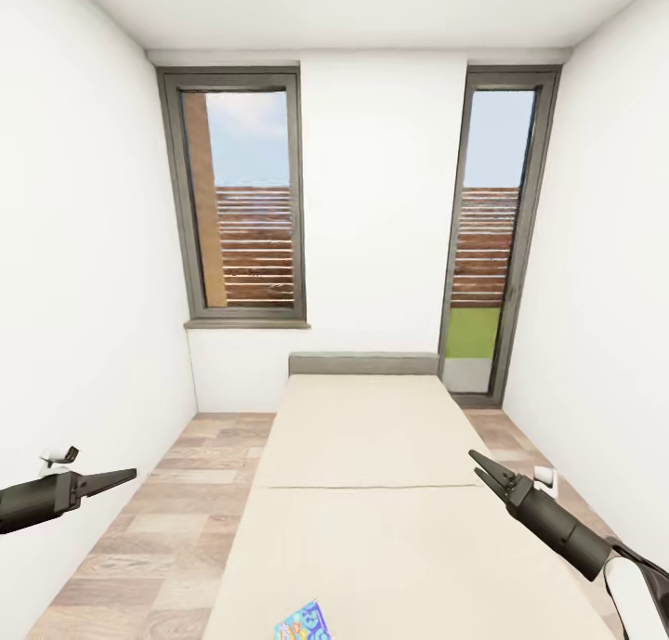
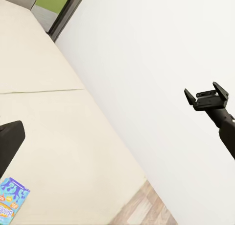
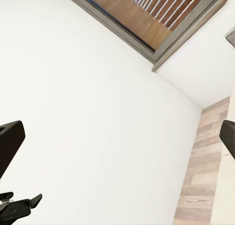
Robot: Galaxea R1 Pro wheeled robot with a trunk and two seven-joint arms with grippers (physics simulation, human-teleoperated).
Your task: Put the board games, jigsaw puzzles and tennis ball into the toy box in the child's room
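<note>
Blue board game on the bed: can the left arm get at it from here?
Probably yes. The board game lies flat on the bed with nothing around it. The left end effector is empty, but out over the floor, so it must swing inward.

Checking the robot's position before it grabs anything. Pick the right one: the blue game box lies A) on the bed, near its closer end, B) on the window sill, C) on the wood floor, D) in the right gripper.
A: the blue game box lies flat on the bed at its closer end, while the right gripper and left gripper hang beside the bed, holding nothing.
</note>
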